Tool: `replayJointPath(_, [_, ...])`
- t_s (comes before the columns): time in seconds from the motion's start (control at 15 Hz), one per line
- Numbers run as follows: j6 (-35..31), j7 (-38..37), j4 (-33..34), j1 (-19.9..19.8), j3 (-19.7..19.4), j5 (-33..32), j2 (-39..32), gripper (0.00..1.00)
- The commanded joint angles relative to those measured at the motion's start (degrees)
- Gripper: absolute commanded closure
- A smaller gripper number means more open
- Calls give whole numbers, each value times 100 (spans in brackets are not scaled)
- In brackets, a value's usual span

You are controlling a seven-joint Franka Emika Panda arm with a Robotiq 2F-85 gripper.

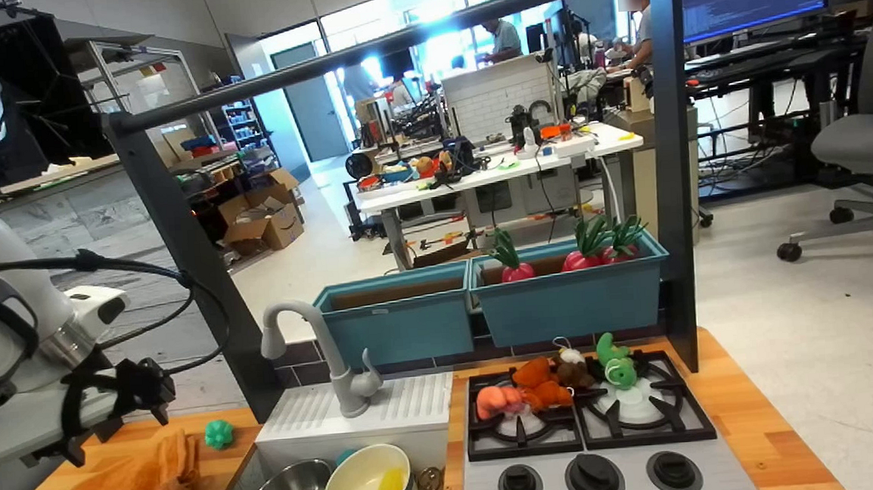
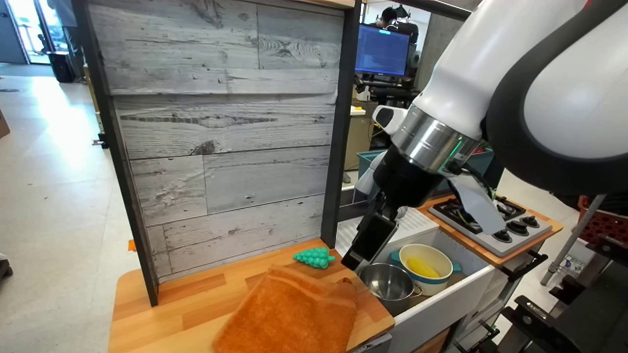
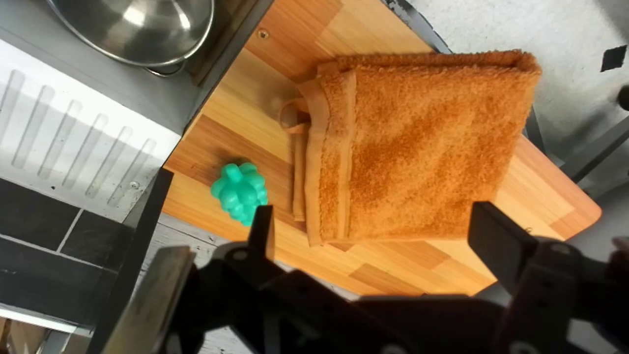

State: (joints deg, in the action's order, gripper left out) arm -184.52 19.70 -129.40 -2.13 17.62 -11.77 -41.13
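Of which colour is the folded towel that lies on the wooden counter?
The towel is orange; it shows best in the wrist view.

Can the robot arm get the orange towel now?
Probably, yes: the gripper is open and empty, and the wrist view shows nothing lying on the towel or between them.

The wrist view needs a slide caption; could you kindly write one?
Open gripper facing a folded orange towel and a green toy on a wooden counter.
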Motion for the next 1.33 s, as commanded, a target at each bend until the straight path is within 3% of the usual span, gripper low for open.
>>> replayJointPath(0.0, [-59, -227, 168, 265, -268, -77, -55, 0])
replayJointPath(0.2, [261, -418, 666, 750, -611, 23, -274, 0])
replayJointPath(0.53, [851, -1019, 2075, 1690, -1244, 156, -1157, 0])
replayJointPath(0.87, [980, -1608, 3120, 2031, -1462, 346, -1970, 0])
replayJointPath(1.27, [734, -2149, 3443, 2472, -2004, 477, -2290, 0])
